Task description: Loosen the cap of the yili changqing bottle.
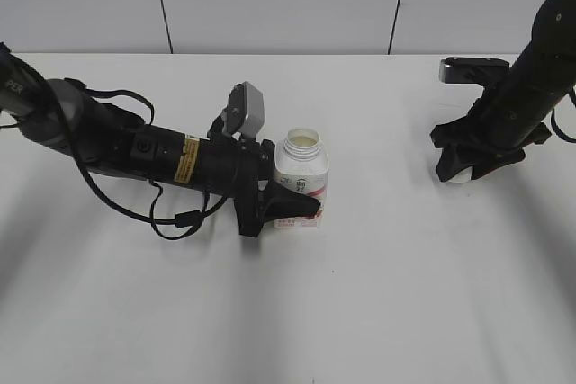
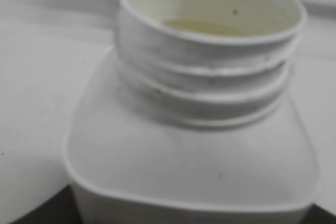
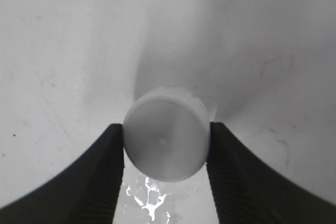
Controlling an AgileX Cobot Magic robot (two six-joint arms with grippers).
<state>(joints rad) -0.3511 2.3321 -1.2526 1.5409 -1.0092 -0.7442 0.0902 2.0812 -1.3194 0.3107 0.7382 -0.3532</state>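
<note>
While our left gripper (image 1: 301,207) clamps the small white squarish plastic bottle (image 1: 301,173) upright at table centre, our right gripper (image 3: 166,148) pinches the round white plastic cap (image 3: 166,134), well apart toward three o'clock; its neck stands open.

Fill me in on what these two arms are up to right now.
The cap is already off. The left gripper is clamped around the lower body of the yili changqing bottle, which stands upright on the white table with its threaded neck open. Over to the right, the right gripper has the cap pinched between its fingers low over the table, well apart from the bottle.
</note>
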